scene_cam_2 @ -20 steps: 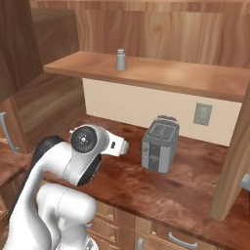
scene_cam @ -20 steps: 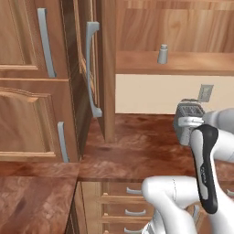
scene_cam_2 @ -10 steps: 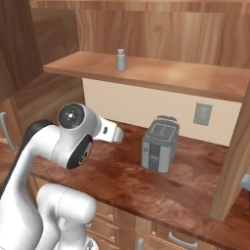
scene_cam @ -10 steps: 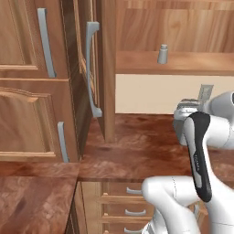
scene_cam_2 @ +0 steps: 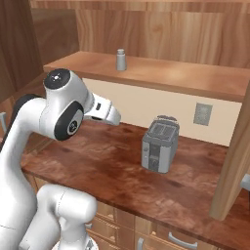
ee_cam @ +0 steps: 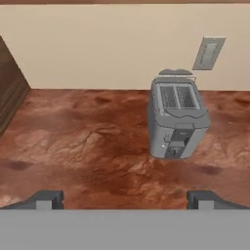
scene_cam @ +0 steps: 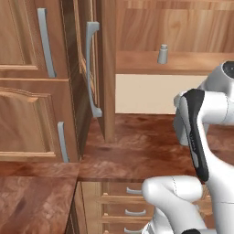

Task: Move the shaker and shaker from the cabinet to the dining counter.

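Approach step, nothing grasped yet. One shaker (scene_cam_2: 120,59) stands upright on the cabinet shelf (scene_cam_2: 161,75), upper centre of the right base view; in the left base view it sits upper right of centre, on the same shelf just past the open door (scene_cam: 106,68). A second shaker can't be made out in these views. No dining counter visible here either.

The gripper (ee_cam: 125,199) is released, jaws wide apart, nothing between them: in the hand view its two dark fingertips (ee_cam: 45,199) rise at the bottom left and bottom right. The hand looks down and forward at the worktop (ee_cam: 83,141) and the grey toaster (ee_cam: 176,119), right of centre, with a wall outlet (ee_cam: 209,52) at upper right. So the hand is aimed below the shelf, not at the shaker.

Judgement: the first pick is barely begun. Next move calls for raising the hand and pointing it at shelf level, then bringing the open jaws either side of the shaker body without knocking it over. Shaker is small and light, easy to tip.
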Robot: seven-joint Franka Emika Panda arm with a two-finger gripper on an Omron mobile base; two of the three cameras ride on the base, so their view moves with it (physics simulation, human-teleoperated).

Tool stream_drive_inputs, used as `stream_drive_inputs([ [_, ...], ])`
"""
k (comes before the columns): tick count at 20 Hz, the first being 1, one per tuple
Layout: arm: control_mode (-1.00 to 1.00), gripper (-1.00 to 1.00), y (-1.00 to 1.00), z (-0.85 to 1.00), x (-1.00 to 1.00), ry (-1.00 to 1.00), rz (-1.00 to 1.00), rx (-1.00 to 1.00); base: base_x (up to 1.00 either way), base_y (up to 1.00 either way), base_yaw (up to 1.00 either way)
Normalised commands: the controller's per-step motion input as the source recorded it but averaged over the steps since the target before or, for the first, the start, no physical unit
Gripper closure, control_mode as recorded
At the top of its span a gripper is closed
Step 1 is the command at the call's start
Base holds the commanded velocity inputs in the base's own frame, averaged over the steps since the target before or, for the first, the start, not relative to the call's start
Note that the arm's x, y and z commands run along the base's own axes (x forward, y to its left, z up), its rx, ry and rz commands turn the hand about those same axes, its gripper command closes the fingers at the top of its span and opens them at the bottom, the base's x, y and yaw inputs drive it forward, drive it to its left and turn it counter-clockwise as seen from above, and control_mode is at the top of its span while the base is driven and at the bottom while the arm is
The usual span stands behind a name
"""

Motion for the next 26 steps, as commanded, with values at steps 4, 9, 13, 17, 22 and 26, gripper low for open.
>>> stream_drive_inputs([
  [4,-1.0,-1.0,0.0,0.27,-0.07,-0.22,0.0,-0.13,0.0,0.0,0.0],
  [9,-1.0,-1.0,0.0,0.28,-0.01,-0.22,0.0,-0.09,0.0,0.0,0.0],
  [13,-1.0,-1.0,0.0,0.33,0.0,-0.19,0.0,-0.04,0.0,0.0,0.0],
  [17,-1.0,-1.0,0.04,0.46,0.0,0.03,-0.02,0.0,0.0,0.0,0.0],
  [22,-1.0,-1.0,0.08,0.49,0.0,0.05,-0.01,0.0,0.0,0.0,0.0],
  [26,-1.0,-1.0,0.13,0.38,0.08,0.0,0.0,0.01,0.0,0.0,0.0],
])
